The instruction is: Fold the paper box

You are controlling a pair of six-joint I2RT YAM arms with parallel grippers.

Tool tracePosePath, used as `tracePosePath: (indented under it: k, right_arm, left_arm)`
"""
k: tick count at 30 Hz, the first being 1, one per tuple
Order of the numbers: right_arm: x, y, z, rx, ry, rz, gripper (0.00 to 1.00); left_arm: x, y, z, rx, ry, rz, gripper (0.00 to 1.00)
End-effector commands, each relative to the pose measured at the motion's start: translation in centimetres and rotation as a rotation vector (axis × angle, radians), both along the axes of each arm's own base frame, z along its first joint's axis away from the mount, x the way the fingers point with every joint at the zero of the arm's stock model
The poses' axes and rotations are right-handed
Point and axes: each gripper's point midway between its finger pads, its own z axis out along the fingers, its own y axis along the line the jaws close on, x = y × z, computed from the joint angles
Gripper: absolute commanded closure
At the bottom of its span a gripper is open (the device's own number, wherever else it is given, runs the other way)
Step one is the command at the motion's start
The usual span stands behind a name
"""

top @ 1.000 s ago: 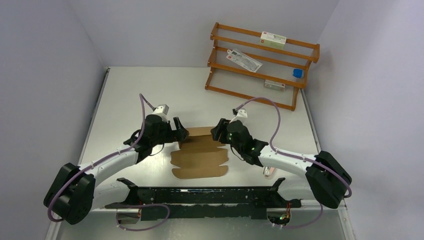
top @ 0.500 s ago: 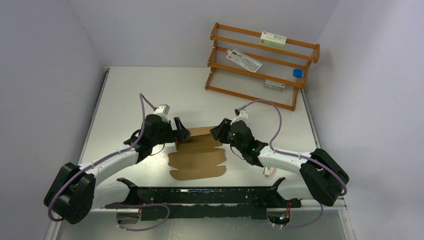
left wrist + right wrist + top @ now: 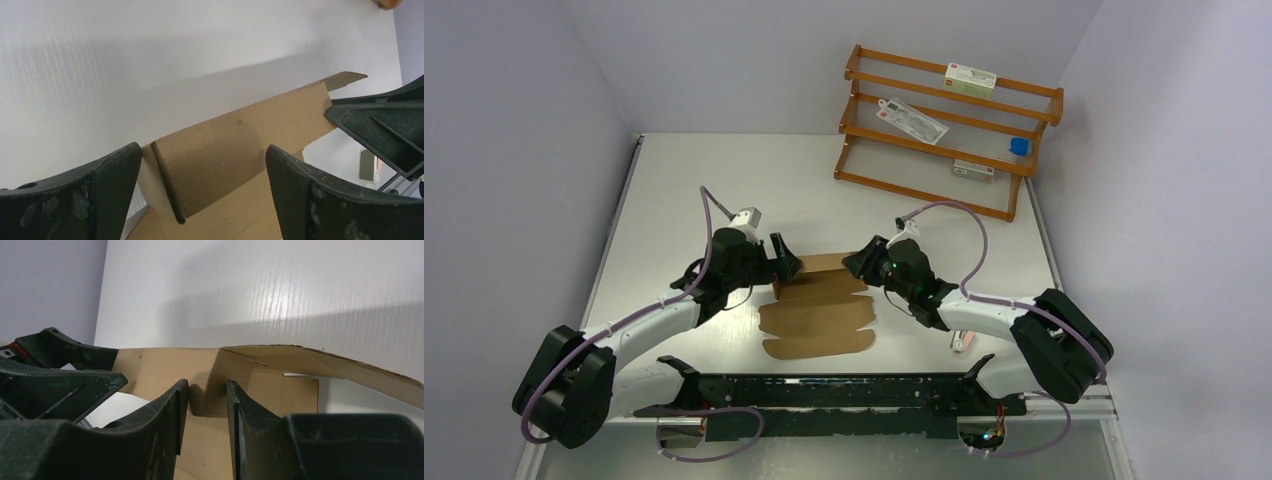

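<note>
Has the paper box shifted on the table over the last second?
Yes. The paper box has slid slightly to the left, judged against the fixed black rail just below it in the top view.

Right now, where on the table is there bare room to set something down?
Widest bare table lies beyond the cardboard sheet, between the left wall and the rack. A narrower strip runs in front of the rack. Crowded: the middle, where the left tool and right tool flank the sheet.
</note>
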Motion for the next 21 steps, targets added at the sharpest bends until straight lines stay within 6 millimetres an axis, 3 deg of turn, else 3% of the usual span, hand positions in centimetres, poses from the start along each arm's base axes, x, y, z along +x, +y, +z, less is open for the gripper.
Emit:
tracePosePath:
  k: [1, 8, 18, 21]
  right_arm:
    - [-0.3, 1.0, 0.3, 0.060, 0.021, 0.032, 0.63]
    - [-0.7, 1.8, 1.0, 0.130, 0.027, 0.070, 0.66]
    - [-0.1, 0.1, 0.5, 0.028, -0.010, 0.024, 0.70]
    - [0.1, -0.3, 0.9, -0.016, -0.031, 0.024, 0.62]
  left_arm:
    - [0.0, -0.9, 1.4, -0.065, -0.030, -0.033, 0.02]
    - [-0.2, -1.3, 1.3, -0.085, -0.029, -0.044, 0.02]
    - [0.0, 0.0, 1.2, -0.032, -0.042, -0.002, 0.02]
    - [0.1, 0.3, 1.1, -0.014, -0.045, 0.012, 0.02]
